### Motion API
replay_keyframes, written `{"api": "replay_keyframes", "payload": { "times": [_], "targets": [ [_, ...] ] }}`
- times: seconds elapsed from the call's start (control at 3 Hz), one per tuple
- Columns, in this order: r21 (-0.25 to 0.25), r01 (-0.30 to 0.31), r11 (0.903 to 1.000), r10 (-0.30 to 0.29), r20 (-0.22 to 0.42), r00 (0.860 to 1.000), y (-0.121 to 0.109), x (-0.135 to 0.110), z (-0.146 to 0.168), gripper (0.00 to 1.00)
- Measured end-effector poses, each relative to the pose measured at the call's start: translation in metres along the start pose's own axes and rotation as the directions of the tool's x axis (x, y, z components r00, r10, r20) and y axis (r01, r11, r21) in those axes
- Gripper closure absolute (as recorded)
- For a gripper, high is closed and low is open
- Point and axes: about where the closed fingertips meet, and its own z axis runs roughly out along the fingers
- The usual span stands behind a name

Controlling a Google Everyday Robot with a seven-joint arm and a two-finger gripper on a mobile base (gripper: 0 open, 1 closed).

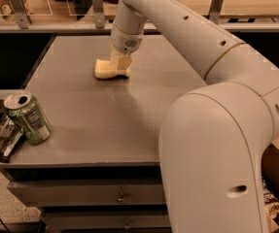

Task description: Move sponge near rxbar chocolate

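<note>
The pale yellow sponge [106, 69] lies on the grey table [105, 115] toward the back middle. My gripper [121, 65] reaches down from the white arm onto the sponge's right end. The rxbar chocolate [4, 141], a flat dark bar with pale stripes, lies at the table's front left corner, partly over the edge. It lies just left of the green soda can [27, 118], far from the sponge.
The green soda can leans at the front left beside the bar. A railing with posts [97, 6] runs behind the table. My large white arm [217, 130] fills the right side of the view. Drawers [122, 198] sit under the table front.
</note>
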Motion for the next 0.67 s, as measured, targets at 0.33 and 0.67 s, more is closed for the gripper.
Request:
{"api": "replay_keyframes", "payload": {
  "times": [0.33, 0.67],
  "targets": [
    [0.039, 0.088, 0.9954, -0.089, 0.020, 0.996, -0.005, -0.024, -0.004, 1.00],
    [0.091, 0.208, 0.9738, -0.215, 0.066, 0.974, -0.004, -0.055, -0.016, 1.00]
  ]
}}
